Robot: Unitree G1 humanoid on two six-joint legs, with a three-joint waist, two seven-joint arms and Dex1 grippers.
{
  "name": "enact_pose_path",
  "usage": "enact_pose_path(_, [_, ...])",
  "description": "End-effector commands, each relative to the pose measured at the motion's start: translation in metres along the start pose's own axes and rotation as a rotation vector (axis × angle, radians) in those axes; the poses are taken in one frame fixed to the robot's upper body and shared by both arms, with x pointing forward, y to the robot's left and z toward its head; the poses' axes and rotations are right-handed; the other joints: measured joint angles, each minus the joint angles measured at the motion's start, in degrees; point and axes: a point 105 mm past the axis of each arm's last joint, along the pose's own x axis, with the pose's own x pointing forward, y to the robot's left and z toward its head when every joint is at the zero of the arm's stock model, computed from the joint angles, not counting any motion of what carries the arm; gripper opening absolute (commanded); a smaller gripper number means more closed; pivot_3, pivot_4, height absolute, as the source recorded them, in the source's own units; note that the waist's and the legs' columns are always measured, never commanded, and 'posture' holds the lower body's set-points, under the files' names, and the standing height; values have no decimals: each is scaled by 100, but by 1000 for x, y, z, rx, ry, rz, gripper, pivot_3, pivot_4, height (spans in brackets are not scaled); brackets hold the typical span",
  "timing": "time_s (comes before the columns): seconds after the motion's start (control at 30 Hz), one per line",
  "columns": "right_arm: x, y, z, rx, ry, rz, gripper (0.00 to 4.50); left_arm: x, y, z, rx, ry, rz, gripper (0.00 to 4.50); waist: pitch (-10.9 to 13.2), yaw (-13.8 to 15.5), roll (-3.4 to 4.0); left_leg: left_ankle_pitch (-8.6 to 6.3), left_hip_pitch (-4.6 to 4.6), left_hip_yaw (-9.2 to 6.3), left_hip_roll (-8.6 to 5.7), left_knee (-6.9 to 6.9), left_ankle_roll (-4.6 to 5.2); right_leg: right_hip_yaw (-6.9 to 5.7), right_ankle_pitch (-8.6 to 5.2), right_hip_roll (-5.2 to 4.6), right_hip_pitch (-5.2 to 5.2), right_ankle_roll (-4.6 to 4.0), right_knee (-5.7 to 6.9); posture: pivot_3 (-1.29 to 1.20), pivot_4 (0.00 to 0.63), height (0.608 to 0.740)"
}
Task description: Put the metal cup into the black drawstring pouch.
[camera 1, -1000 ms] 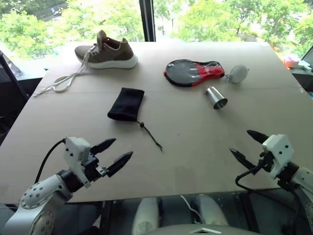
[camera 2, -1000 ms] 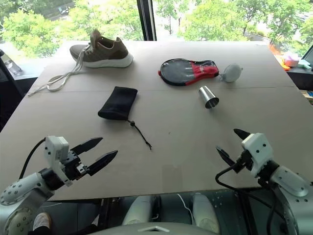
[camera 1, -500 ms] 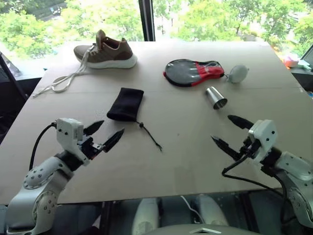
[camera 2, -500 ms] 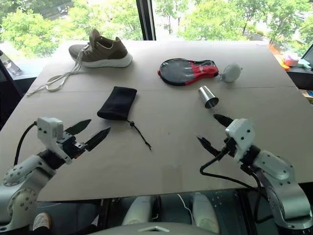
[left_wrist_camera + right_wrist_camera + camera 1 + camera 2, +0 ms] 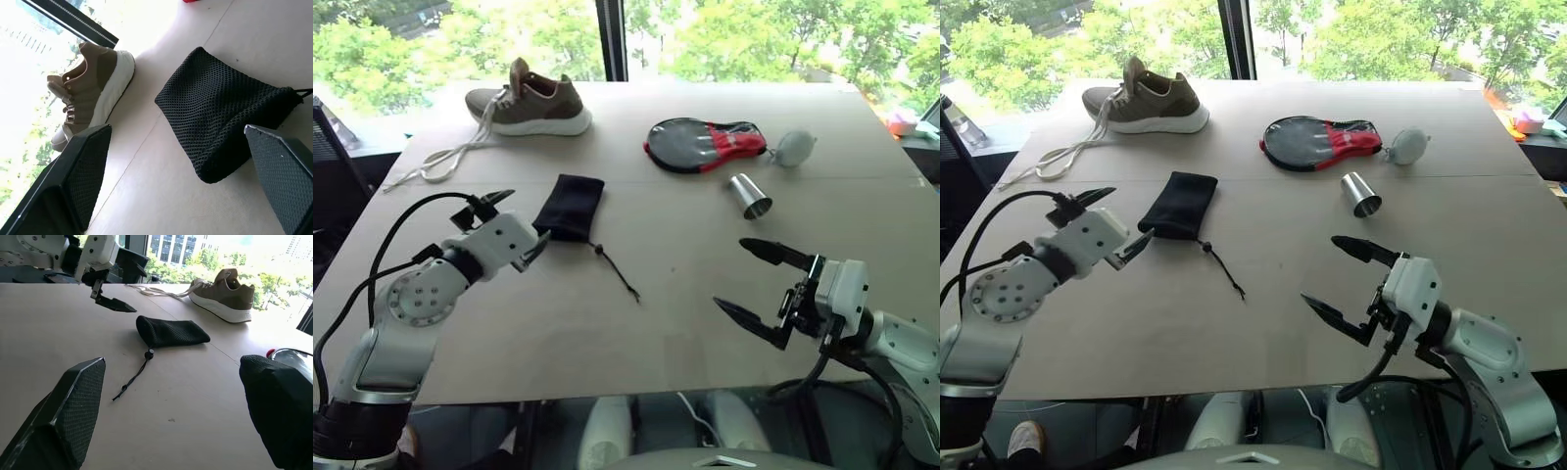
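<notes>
The metal cup (image 5: 747, 196) lies on its side on the tan table, right of centre, with its open mouth facing the near edge. Left of centre lies the black drawstring pouch (image 5: 570, 207), flat, its cord and toggle (image 5: 615, 269) trailing toward me. My left gripper (image 5: 524, 217) hovers open just left of the pouch's near end, and the left wrist view shows the pouch (image 5: 225, 107) close ahead between the fingers. Near the front right, my right gripper (image 5: 728, 272) is open and empty. It points left across the table, well short of the cup.
A brown shoe (image 5: 529, 100) with loose white laces sits at the far left. A black-and-red racket-shaped case (image 5: 700, 144) and a grey-white ball (image 5: 793, 149) lie beyond the cup. The table's front edge (image 5: 607, 392) runs just below both arms.
My left gripper has advanced from the front edge up to the pouch and rolled over. My right gripper has risen and swung leftward. Both stay open; nothing on the table has moved.
</notes>
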Motion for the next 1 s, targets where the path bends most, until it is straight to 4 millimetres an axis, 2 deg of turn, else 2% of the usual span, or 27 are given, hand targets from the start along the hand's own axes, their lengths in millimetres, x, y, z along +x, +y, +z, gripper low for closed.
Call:
enact_pose_path(0.03, [2, 2, 11, -49, -43, 9, 4435, 3, 8, -1, 88, 8, 7, 4500, 0, 6, 0, 0, 0, 0, 0, 0, 0, 0, 0, 0, 0, 0, 0, 0, 150, 740])
enact_pose_path(0.27, [4, 4, 6, -43, -40, -17, 4435, 14, 14, -1, 294, 32, 60, 4500, 1, 41, -1, 0, -1, 3, -5, 3, 0, 1, 1, -2, 2, 3, -1, 0, 150, 740])
enact_pose_path(0.53, [4, 1, 4, -48, -39, -47, 4435, 25, 12, 1, 468, 71, 96, 4500, 1, 42, -1, 0, -2, 4, -8, 4, 0, 0, 1, 1, 1, 4, 2, 0, 150, 740])
enact_pose_path(0.8, [3, 0, 3, -51, -29, -55, 4435, 33, 0, 2, 459, 63, 61, 4500, 0, 39, -2, 0, -3, 4, -8, 9, 0, 0, 2, 2, 2, 5, 5, 0, 150, 740])
enact_pose_path(1.0, [2, 2, 2, -45, -21, -57, 4435, 25, -6, 0, 444, 74, -1, 4500, 0, 36, -2, 0, -2, 4, -5, 12, 0, 1, 2, 2, 1, 4, 9, 0, 150, 740])
